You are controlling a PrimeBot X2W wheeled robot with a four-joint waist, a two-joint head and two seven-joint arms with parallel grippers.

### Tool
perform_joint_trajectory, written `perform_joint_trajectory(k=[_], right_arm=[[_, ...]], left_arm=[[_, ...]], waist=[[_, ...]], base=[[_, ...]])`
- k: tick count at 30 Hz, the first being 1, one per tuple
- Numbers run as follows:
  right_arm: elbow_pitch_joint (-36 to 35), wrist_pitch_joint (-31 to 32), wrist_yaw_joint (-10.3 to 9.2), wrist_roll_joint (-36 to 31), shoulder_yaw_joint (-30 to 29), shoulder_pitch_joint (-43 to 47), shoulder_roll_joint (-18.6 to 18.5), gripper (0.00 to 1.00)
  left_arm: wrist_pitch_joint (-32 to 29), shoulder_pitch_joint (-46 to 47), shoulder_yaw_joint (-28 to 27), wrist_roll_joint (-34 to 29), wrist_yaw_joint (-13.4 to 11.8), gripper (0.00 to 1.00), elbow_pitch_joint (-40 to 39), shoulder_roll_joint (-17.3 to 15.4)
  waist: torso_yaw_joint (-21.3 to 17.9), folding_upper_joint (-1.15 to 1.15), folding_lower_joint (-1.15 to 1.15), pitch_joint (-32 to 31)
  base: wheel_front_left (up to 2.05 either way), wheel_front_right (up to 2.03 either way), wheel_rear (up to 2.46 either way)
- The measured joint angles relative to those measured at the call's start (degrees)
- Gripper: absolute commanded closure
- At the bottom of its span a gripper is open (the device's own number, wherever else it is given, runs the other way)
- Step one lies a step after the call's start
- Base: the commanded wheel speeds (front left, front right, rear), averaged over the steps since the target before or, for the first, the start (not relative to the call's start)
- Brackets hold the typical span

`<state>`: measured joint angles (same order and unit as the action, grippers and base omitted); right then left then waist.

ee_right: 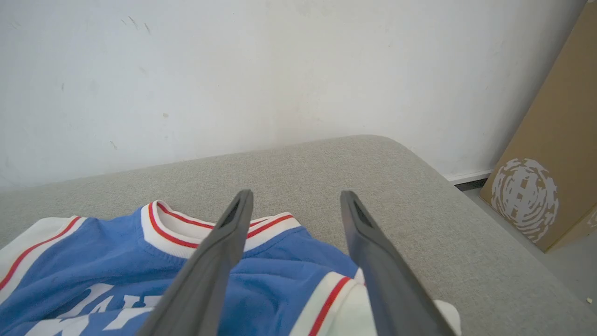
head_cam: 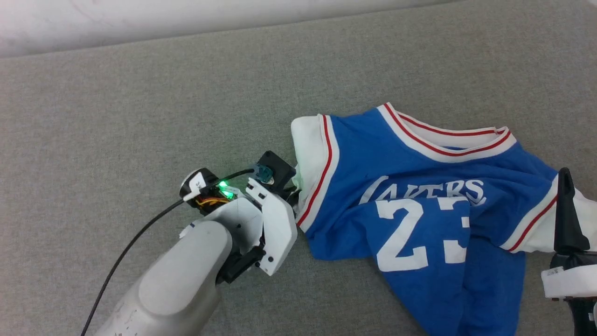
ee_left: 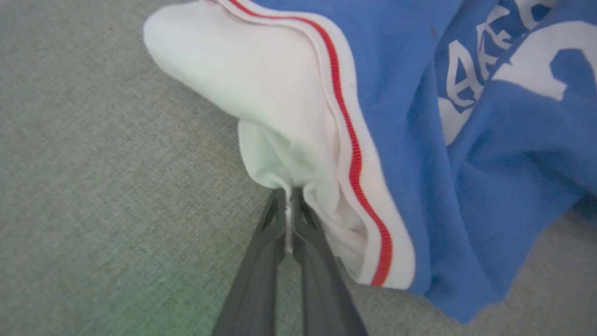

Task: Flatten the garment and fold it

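We note the garment lying rumpled on a grey fabric surface, from the head view's centre out toward 4 o'clock. It lies chest up. The striped collar points to 12 o'clock, and the lettering and the number are partly creased by folds. The lower hem runs off the frame at 5 o'clock.

At the garment's 9 o'clock edge, the left gripper has its fingers pressed together. They pinch a bunched fold of the white sleeve, just beside the red-and-white trim. A green light glows on that wrist, and a black cable trails off toward 7 o'clock.

At the garment's 3 o'clock side, the right gripper has its fingers spread wide and holds nothing. It sits over the other white sleeve; it does not touch the cloth. Beyond it are a pale wall and, at 3 o'clock in that wrist view, a brown cardboard box.
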<state>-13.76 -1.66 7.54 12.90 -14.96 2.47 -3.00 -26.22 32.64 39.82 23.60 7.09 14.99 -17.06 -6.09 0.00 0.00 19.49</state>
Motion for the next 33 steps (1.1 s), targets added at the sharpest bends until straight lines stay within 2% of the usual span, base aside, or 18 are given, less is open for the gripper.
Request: perform_joint_trajectory(k=[4, 7, 13, 18, 21, 24, 27, 28, 29, 33], right_arm=[[0.4, 0.0, 0.00, 0.1, -0.6, 0.0, 0.0, 0.00], [0.6, 0.0, 0.00, 0.1, -0.8, 0.0, 0.0, 0.00], [1.0, 0.2, 0.00, 0.1, -1.3, 0.5, 0.0, 0.00], [1.2, 0.7, 0.00, 0.1, -2.0, 2.6, 0.0, 0.00], [1.2, 1.0, 0.00, 0.2, -2.2, 3.2, 0.0, 0.00], [1.2, 1.5, 0.00, 0.3, -2.1, 3.7, 0.0, 0.00], [1.0, 1.7, 0.00, 0.3, -1.8, 3.8, 0.0, 0.00], [1.0, 1.8, 0.00, 0.3, -1.7, 3.8, 0.0, 0.00], [1.0, 2.1, 0.00, 0.2, -1.6, 3.8, 0.0, 0.00], [0.9, 2.6, 0.00, 0.2, -1.4, 3.7, 0.0, 0.00]], left_arm=[[1.2, -0.5, -0.5, 1.5, -0.1, 1.00, -0.4, -0.1], [4.5, -2.8, -2.7, 2.7, -2.3, 1.00, -2.1, 0.0], [11.7, -12.4, -12.3, 7.5, -11.2, 1.00, -11.8, -1.4], [15.8, -28.9, -20.3, 9.4, -20.2, 1.00, -21.6, -5.8], [16.2, -40.0, -22.5, 10.8, -24.5, 1.00, -27.0, -6.5], [15.1, -49.1, -21.5, 14.6, -25.0, 1.00, -30.1, -5.4], [13.5, -53.7, -19.7, 16.7, -24.7, 1.00, -30.0, -4.9], [13.2, -54.0, -19.3, 16.6, -24.7, 0.66, -29.6, -4.9], [13.8, -53.8, -19.5, 16.4, -24.8, 0.00, -29.4, -4.7], [17.8, -51.0, -22.2, 15.8, -25.8, 0.00, -31.1, -2.9]], waist=[[0.3, 0.00, 0.01, -0.8], [0.7, 0.00, 0.00, -1.8], [1.8, 0.00, 0.00, -4.9], [4.0, 0.00, -0.01, -7.1], [5.8, 0.00, -0.01, -8.1], [7.6, 0.00, -0.01, -8.9], [9.5, 0.00, -0.01, -9.4], [10.1, 0.00, -0.01, -9.5], [10.7, 0.00, -0.01, -9.6], [12.3, 0.00, -0.01, -10.0]], base=[[0.00, 0.00, 0.00], [0.00, 0.00, 0.00], [0.00, 0.00, 0.00], [0.00, 0.00, 0.00], [0.00, 0.00, 0.00], [0.00, 0.00, 0.00], [0.00, 0.00, 0.00], [0.00, 0.00, 0.00], [0.00, 0.00, 0.00], [0.00, 0.00, 0.00]])
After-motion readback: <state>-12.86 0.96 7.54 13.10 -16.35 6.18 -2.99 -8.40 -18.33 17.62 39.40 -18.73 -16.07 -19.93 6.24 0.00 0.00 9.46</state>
